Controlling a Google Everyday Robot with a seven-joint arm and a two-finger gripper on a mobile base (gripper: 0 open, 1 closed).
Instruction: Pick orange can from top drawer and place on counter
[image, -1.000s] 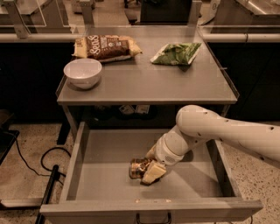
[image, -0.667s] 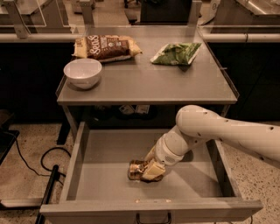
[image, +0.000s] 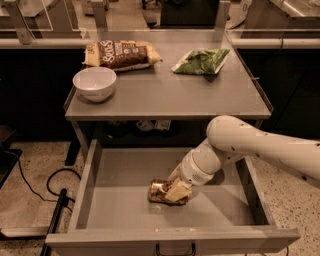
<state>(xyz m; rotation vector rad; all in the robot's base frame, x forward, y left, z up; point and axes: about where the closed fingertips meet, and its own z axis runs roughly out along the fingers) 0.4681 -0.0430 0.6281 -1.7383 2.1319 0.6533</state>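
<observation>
While the orange can (image: 157, 191) lies in the top drawer (image: 88, 186), the gripper (image: 178, 191) meets it, hold unclear

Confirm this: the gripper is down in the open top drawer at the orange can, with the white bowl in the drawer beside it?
Not quite. The camera view shows the white bowl on the counter, not in the top drawer. The gripper is down in that open drawer at the orange can.

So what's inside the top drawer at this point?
The orange can lies on the floor of the top drawer, near the middle, with the gripper down on it. The gripper covers the can's right side, so that part is hidden.
</observation>
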